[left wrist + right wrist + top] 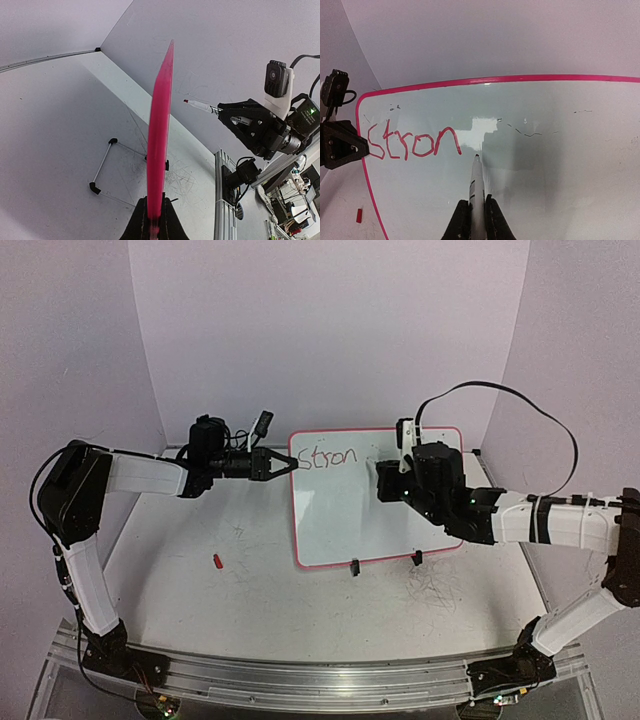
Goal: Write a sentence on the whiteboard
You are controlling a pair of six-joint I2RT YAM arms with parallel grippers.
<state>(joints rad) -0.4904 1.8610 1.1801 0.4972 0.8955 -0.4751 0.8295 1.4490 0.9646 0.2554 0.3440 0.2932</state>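
Progress: partway into the first word.

- The whiteboard (352,525) stands mid-table, far of centre, its clip feet at its near edge. Pink rim all round.
- The sentence (414,142) reads "Stron" and no more, in red letters at the board's far-left corner. My estimate: the rest of that word, the other words and the whole second line are left to write, so well under half is done.
- Left gripper (284,465) is clenched on the board's left rim, up near the far corner. The left wrist view shows the jaws pinching the edge, which I take as steadying it.
- Right gripper (477,219) is clamped around the marker (477,177), pointing at the board. The tip sits just right of the "n", at about the foot of the letters. I cannot tell whether it touches the surface.
- A small red cap (217,561) lies on the table, left of the board and nearer to me.

Next letter would go where the tip is; plenty of bare board to the right.
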